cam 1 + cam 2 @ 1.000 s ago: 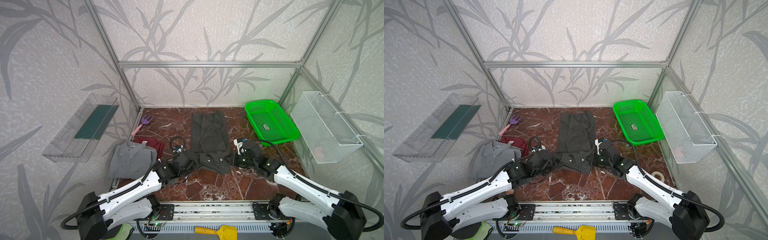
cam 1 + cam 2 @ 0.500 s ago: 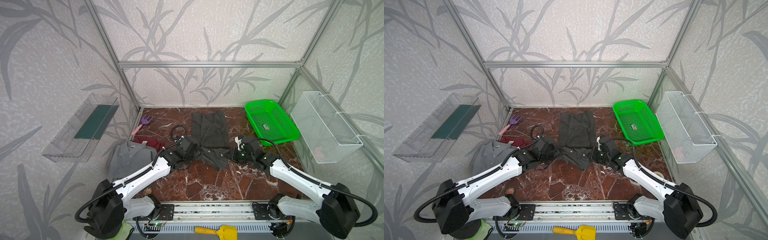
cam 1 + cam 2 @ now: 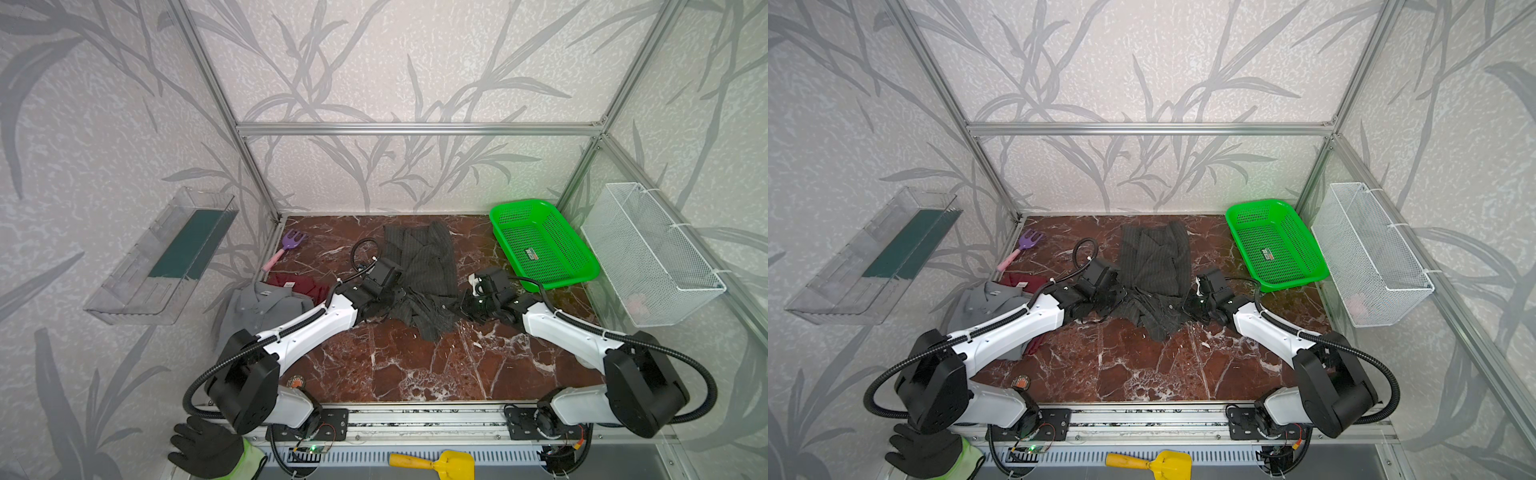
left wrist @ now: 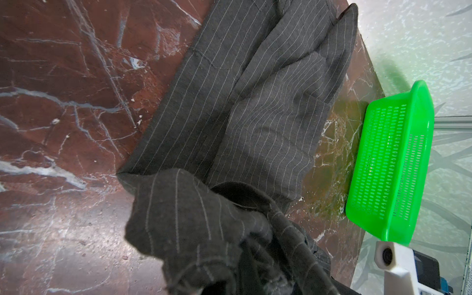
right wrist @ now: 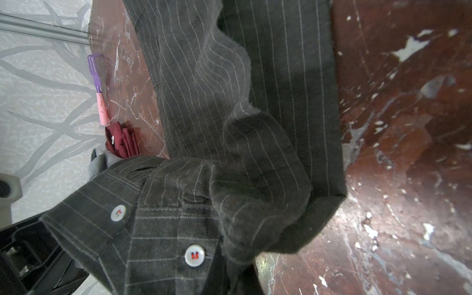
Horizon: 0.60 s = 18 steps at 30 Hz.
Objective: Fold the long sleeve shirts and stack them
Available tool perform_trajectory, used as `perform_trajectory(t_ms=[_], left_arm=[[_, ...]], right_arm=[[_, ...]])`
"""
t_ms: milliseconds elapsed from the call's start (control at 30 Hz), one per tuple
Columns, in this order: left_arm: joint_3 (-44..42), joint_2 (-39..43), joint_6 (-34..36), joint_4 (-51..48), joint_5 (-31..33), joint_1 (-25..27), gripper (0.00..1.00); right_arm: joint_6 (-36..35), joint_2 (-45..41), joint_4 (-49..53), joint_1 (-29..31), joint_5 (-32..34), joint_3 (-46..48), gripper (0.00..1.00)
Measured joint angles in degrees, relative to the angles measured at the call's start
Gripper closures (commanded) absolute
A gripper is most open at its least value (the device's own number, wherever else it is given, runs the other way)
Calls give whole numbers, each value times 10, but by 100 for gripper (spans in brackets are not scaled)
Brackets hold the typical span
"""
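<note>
Red-brown marble tabletop [image 3: 395, 365], walled in leaf-patterned panels on an aluminium frame.

1. Pinstriped shirt [image 3: 419, 266] [image 3: 1154, 257]: dark charcoal, thin pale stripes, pale buttons. Lies in the middle of the table, running from the far edge toward the centre. The far part is flat with a sleeve laid over it; the near end is bunched and lifted off the marble.
2. Left gripper [image 3: 390, 298] [image 3: 1115, 297]: jaws closed, pinched on the left side of the raised near end; fingertips buried in cloth.
3. Right gripper [image 3: 467, 305] [image 3: 1190, 305]: jaws closed, pinched on the right side of the same end, by the button placket.
4. Grey shirt [image 3: 262, 307]: collared, at the left edge, partly under the left arm.
5. Dark red shirt [image 3: 303, 286]: touching the grey shirt on its far side, partly beneath it.
6. Green basket [image 3: 559, 239]: far right corner.
7. Purple fork [image 3: 289, 245]: pink handle, far left corner.
8. White wire basket [image 3: 648, 249]: on the right wall.
9. Clear tray [image 3: 166, 257]: on the left wall.
10. Yellow scoop [image 3: 440, 463] and black glove [image 3: 208, 446]: beyond the near edge, below the arm rail.
</note>
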<state>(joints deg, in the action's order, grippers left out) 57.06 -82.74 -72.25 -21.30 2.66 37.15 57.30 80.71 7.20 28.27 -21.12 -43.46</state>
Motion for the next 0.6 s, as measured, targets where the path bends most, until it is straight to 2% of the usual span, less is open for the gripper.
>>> perform_trajectory(t_ms=[300,367,533,600], left_arm=[[37,-69,24,16,-28,-23,100],[50,-84,30,17,-34,-28,98],[75,-117,43,20,-49,-44,89],[82,-129,48,20,-56,-50,81]], right_arm=[[0,58,-14,-27,-16,-24,100],[0,74,-16,-35,-22,-31,100],[-1,113,-16,-46,-34,-59,91],[-2,126,-16,-49,-38,-71,83]])
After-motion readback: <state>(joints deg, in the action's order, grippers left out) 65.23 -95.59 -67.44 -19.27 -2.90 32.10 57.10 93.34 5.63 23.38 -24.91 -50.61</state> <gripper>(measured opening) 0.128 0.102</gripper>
